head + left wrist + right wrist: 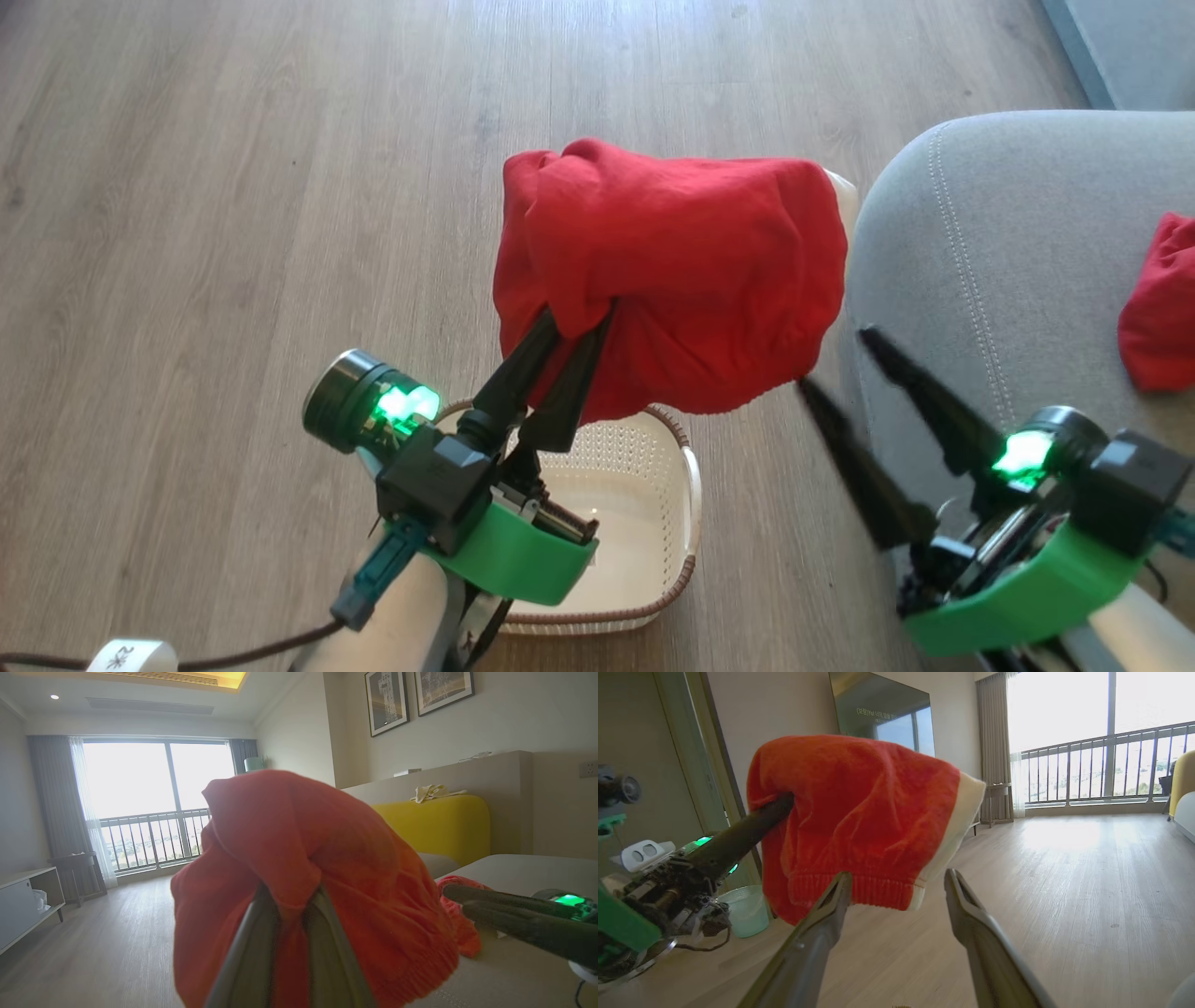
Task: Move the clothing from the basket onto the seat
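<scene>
Red garment (672, 252) hangs pinched in our left tool (577, 322); the seat (1008, 280) lies at three o'clock (right tool (833, 357) spread).

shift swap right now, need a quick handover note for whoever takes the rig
Left gripper: fingers shut on a red garment, lifted clear of the basket.
Right gripper: open, empty, beside the edge of the seat.
Done: the other red garment lies on the seat; what shows of the basket floor is bare.
Left: pass the held garment to the right gripper, carry it over the seat and release it.
</scene>
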Controlling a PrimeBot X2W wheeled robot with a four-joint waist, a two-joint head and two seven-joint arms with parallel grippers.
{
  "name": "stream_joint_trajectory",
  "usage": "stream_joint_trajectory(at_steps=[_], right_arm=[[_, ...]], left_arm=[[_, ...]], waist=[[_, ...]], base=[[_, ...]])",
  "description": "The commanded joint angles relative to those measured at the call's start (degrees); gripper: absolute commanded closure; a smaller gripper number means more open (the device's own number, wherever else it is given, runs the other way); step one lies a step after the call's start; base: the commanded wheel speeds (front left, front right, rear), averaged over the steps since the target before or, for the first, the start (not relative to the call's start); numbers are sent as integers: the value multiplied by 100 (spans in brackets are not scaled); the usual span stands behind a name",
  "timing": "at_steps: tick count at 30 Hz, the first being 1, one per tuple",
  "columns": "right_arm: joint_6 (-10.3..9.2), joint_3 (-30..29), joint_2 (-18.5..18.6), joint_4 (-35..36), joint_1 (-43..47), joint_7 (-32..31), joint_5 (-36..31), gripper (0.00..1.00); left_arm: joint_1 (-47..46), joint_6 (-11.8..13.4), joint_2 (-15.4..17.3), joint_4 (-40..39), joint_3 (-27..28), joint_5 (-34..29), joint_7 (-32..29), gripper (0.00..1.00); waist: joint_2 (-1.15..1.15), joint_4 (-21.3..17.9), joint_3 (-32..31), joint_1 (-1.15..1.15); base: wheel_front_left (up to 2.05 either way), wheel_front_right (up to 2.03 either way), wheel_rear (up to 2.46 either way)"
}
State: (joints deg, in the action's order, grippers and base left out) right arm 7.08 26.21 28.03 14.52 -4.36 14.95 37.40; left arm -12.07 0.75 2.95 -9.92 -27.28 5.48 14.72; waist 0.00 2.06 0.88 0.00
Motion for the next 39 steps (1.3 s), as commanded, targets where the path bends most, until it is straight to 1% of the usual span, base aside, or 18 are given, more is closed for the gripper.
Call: stream_joint_trajectory(at_steps=[1,5,9,16,21,29,33,39], right_arm=[[41,225,261,314,-225,5,-23,0],[41,417,305,436,-294,5,-117,0],[41,522,207,475,-382,5,-198,0],[41,395,-41,345,-498,5,-285,0],[41,337,-159,145,-566,5,-435,0],[41,760,-66,-81,-819,5,-631,0],[41,1012,23,-160,-986,5,-745,0],[41,1199,-9,-182,-1093,5,-878,0]], left_arm=[[-223,12,-7,-164,260,-40,28,100],[-216,7,-7,-155,270,-53,28,100],[-230,-1,-7,-147,256,-65,28,100],[-293,-57,-7,-125,125,-167,28,100],[-358,-133,-7,-121,-100,-266,28,100],[-443,-308,-7,-94,-548,-430,28,100],[-461,-359,-7,-61,-724,-456,28,100],[-436,-394,-7,-10,-921,-419,28,100]], waist=[[0,-7,4,0],[0,-17,19,0],[0,-18,40,0],[0,27,97,0],[0,112,125,0],[0,200,141,0],[0,203,141,0],[0,215,104,0]], base=[[0,0,0],[0,0,0],[0,0,0],[0,0,0],[0,0,0],[0,0,0],[0,0,0],[0,0,0]])
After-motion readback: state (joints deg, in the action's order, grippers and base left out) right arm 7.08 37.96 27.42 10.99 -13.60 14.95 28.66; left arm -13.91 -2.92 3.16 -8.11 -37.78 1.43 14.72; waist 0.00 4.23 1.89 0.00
